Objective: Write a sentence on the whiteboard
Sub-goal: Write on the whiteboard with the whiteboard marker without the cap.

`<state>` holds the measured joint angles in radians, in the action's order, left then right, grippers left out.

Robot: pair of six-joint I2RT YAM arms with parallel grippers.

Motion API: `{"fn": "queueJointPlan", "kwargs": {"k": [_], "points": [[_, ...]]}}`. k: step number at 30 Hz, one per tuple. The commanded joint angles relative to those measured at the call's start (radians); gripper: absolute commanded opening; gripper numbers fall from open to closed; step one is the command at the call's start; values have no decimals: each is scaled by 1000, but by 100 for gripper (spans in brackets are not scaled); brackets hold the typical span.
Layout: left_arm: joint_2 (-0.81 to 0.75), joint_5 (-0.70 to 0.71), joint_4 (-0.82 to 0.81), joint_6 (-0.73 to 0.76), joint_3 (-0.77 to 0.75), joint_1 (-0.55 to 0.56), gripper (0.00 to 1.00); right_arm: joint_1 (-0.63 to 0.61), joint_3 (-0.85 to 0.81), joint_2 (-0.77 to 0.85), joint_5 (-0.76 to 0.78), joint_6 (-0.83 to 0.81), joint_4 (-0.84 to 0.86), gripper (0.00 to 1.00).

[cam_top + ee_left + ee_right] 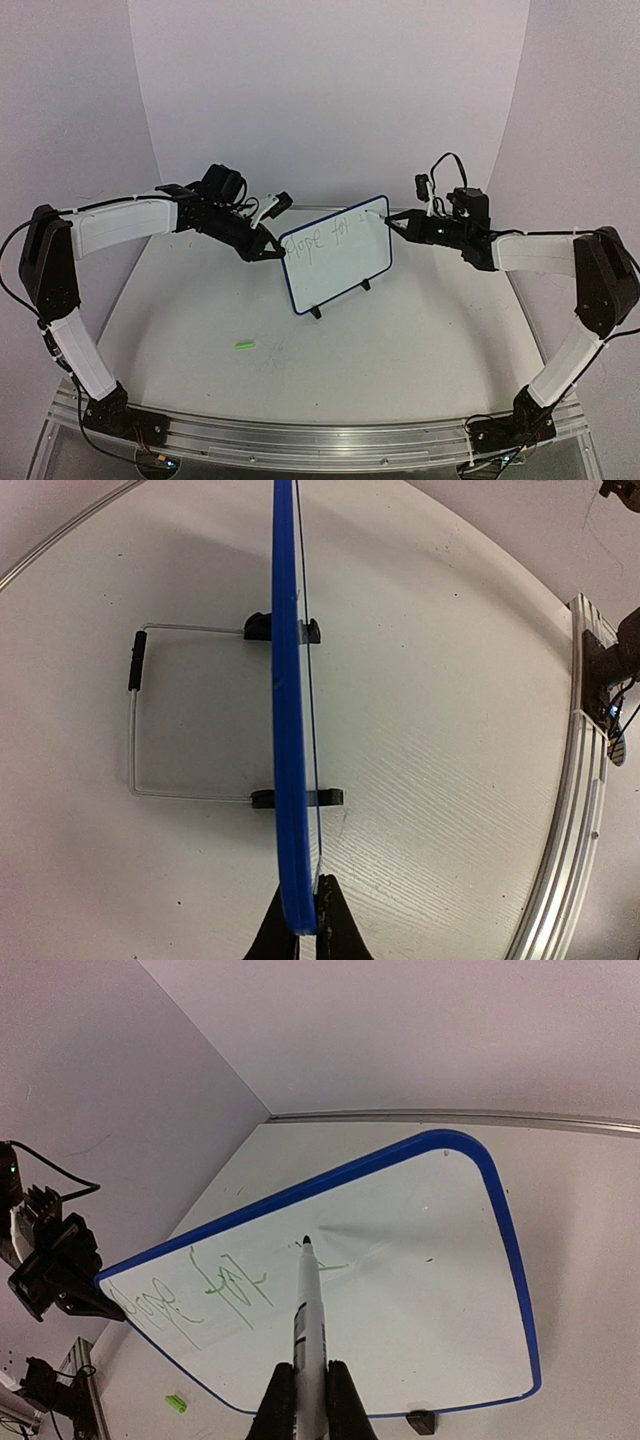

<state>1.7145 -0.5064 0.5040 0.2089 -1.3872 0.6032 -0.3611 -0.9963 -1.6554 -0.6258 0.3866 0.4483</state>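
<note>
the small rectangular whiteboard (pixel 335 255) with the dark blue rim and rounded corners stands upright on the white surface (pixel 420 340), midway between the two arms, propped on its thin wire stand (pixel 135 720) with black feet. the left gripper (pixel 272 250) sits at the board's left edge, and the left wrist view shows it plainly: its black fingers (pixel 335 930) are pressed onto the blue rim, one on each side, pinching the whiteboard seen edge-on. on the other side, the right gripper (pixel 392 218) reaches in near the upper right corner, clamped tight around a white-barrelled marker (pixel 305 1310) with a dark tip. in the right wrist view the marker sticks straight out from between the fingers and its tip appears to touch the white face, roughly mid-board, at the end of the green writing. that green handwriting (pixel 215 1290) runs across the upper part of the board from its left edge; it reads something like "hope for", then a short mark i can't make out. a small bright green piece (pixel 245 345) lies on the surface in front of the board, off to the left and apart from it.
</note>
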Motion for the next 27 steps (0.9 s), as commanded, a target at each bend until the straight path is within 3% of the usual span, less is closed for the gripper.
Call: {"fn": "queueJointPlan", "kwargs": {"k": [1,27], "points": [[36,37,55,28,-4,4,0,-2,-53,-27,-6,5,41,0],[36,36,56,28,-6,5,0,-7,46,-61,-7,23,59,0]]}}
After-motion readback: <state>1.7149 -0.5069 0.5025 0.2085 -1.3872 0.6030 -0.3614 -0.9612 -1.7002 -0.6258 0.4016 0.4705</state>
